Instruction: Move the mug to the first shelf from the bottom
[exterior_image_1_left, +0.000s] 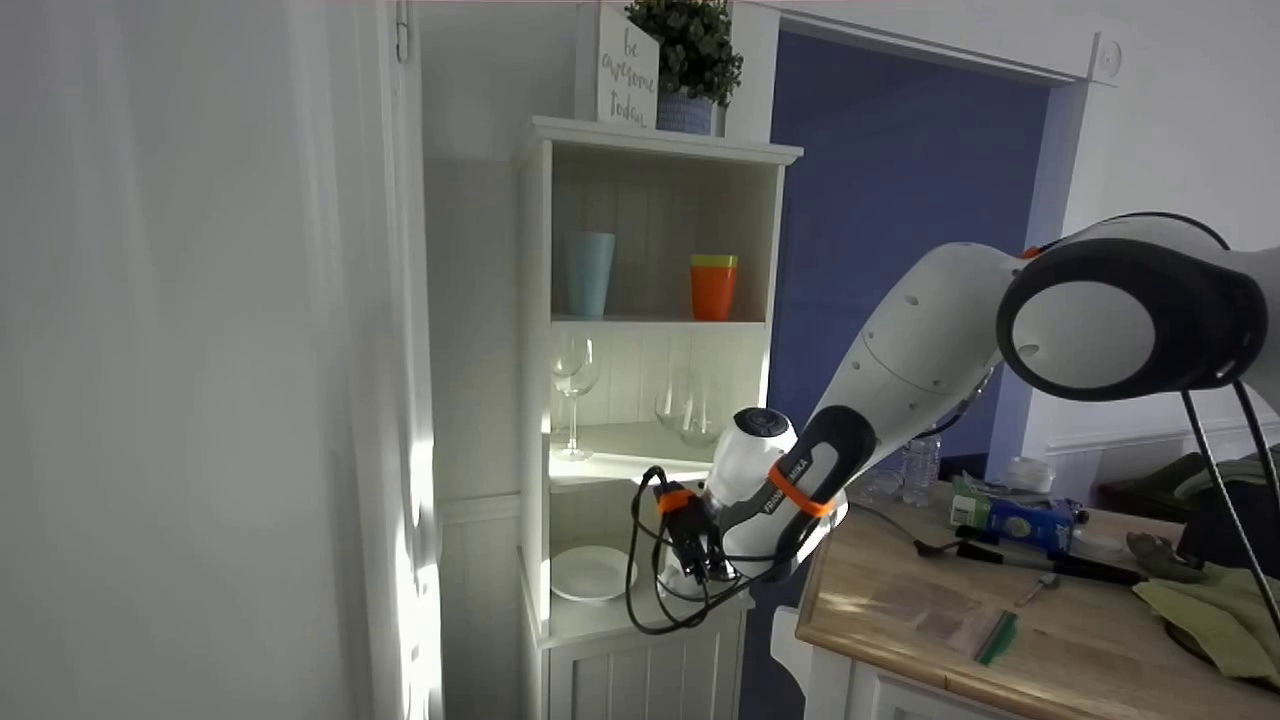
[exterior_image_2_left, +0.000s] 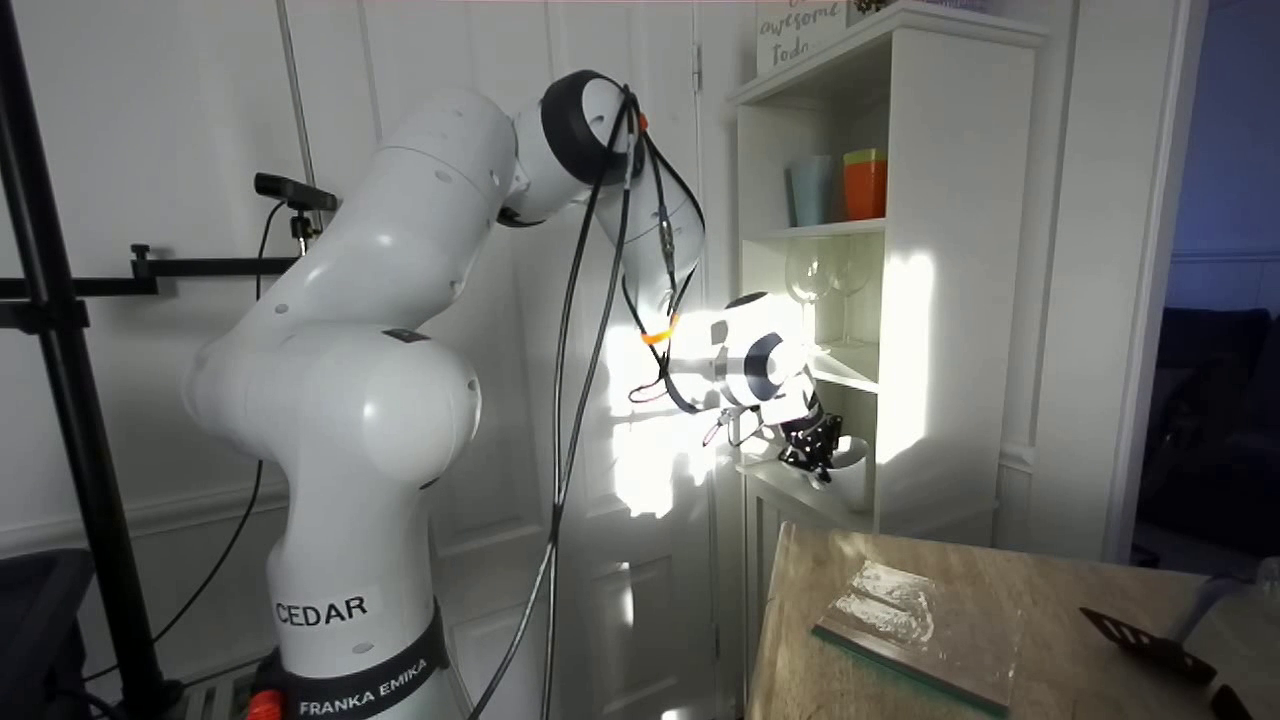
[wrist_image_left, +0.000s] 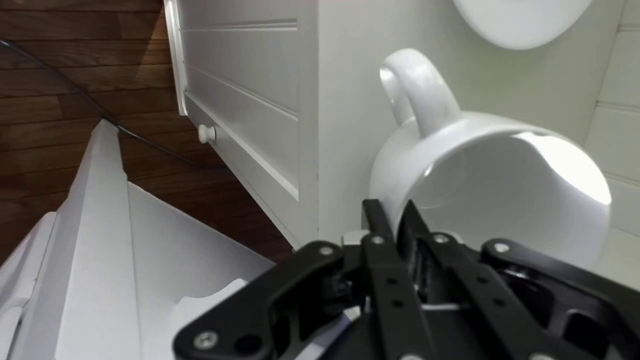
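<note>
The white mug (wrist_image_left: 505, 195) is large in the wrist view, its opening facing the camera and its handle at the upper left. My gripper (wrist_image_left: 391, 205) is shut on the mug's wall, one finger outside and one inside. In both exterior views the gripper (exterior_image_1_left: 708, 568) (exterior_image_2_left: 822, 458) is inside the lowest open compartment of the white cabinet, partly hiding the mug (exterior_image_1_left: 676, 584) (exterior_image_2_left: 852, 478). The mug is at the first shelf from the bottom (exterior_image_1_left: 600, 624) (exterior_image_2_left: 800, 488) (wrist_image_left: 345, 100). I cannot tell whether its base touches the board.
A white plate (exterior_image_1_left: 590, 574) (wrist_image_left: 522, 20) lies on the same shelf, beside the mug's handle. Wine glasses (exterior_image_1_left: 574, 385) stand on the shelf above. A light-blue tumbler (exterior_image_1_left: 590, 275) and an orange cup (exterior_image_1_left: 713, 290) stand higher. A wooden counter (exterior_image_1_left: 900, 580) stands beside the cabinet.
</note>
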